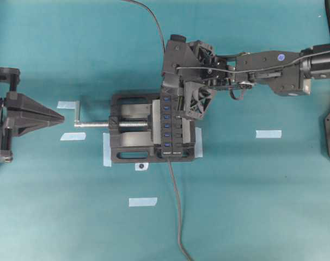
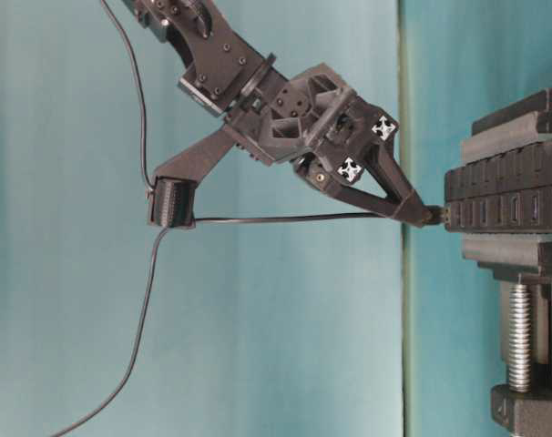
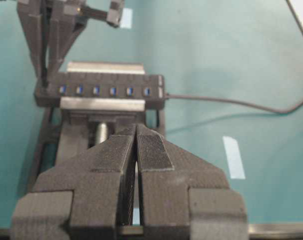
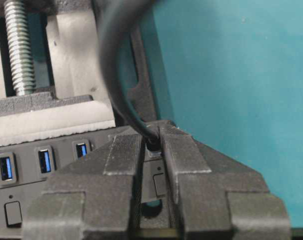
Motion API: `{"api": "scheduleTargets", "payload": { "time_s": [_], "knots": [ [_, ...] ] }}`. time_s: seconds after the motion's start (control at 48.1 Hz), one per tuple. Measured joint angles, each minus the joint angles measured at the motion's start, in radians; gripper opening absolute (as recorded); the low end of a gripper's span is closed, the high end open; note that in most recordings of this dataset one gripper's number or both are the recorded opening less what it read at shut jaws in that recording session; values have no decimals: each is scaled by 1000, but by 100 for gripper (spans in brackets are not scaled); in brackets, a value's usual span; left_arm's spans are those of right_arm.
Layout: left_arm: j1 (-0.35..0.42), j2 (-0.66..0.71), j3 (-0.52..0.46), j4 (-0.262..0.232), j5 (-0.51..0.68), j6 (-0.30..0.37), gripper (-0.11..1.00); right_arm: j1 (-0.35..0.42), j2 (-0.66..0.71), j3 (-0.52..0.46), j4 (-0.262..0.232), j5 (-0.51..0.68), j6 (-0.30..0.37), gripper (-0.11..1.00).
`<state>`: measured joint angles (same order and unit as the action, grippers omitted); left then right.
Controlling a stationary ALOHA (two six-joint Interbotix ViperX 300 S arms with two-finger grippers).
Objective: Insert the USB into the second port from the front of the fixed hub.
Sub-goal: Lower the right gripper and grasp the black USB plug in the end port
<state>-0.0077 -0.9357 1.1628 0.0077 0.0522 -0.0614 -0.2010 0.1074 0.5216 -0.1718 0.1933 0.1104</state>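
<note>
With the teal table mat [image 1: 252,196] as the base, the wide black vise with its silver screw [image 1: 129,124] sits near centre and clamps the long narrow black bar-shaped hub with blue ports [image 1: 167,126] between its jaws.

Right arm's black gripper [image 2: 420,214] comes in from the right of the overhead view and is closed tight on the small black USB plug [image 2: 434,217]. Plug tip pokes just past the fingertips and sits right at the hub's port face in the table-level view; can't tell if it touches or has entered. Which slot it lines up with is hidden by the fingers. Right wrist view shows the thin dark-grey plug cable [image 4: 116,75] rising out from between the pinched fingers [image 4: 124,155], with three blue ports [image 4: 44,161] visible to their left.

Left arm's black gripper [image 3: 136,145] is well apart from the vise, at the left edge of the overhead view, fingers pressed together on nothing.

Hub's own dark cable [image 1: 178,217] trails off the hub's near end.
</note>
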Motion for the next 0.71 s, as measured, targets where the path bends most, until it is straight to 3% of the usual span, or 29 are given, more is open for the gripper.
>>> {"api": "scheduleTargets", "payload": {
  "time_s": [0.436, 0.707],
  "knots": [
    [2, 0, -2, 0, 2, 0, 0, 11, -103, -8, 8, 103, 0, 9],
    [2, 0, -2, 0, 0, 2, 0, 67, -173, -34, 28, 166, 2, 9]
  ]
}}
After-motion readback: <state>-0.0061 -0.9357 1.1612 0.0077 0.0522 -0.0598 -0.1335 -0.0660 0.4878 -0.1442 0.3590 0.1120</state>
